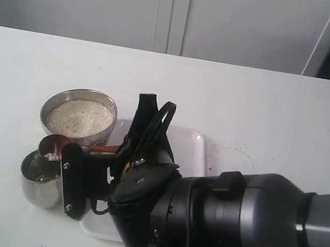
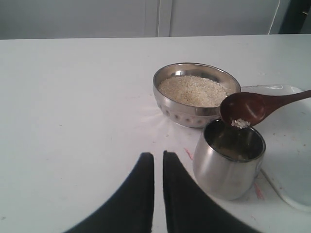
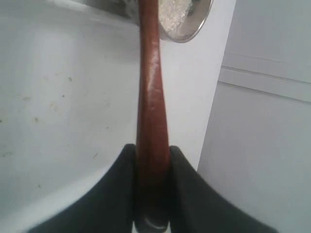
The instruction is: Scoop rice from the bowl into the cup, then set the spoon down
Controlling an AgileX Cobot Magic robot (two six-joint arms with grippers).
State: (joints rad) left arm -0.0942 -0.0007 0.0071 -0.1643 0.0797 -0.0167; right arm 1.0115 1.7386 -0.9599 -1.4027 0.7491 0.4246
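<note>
Wooden spoon [image 3: 149, 87] clamped in right gripper [image 3: 151, 148], clear only from right wrist.

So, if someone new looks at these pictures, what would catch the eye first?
First the bulky black right arm, which fills the lower right of the exterior view. Its gripper is shut on the dark wooden spoon, whose head, with a little rice in it, hangs over the steel cup. Beside the cup stands the wide steel bowl, filled with more grains.

Reddish-brown spoon [image 2: 249, 108], steel-grey bowl [image 2: 184, 112], beige rice [image 2: 192, 91], white table [image 2: 73, 97]
</note>
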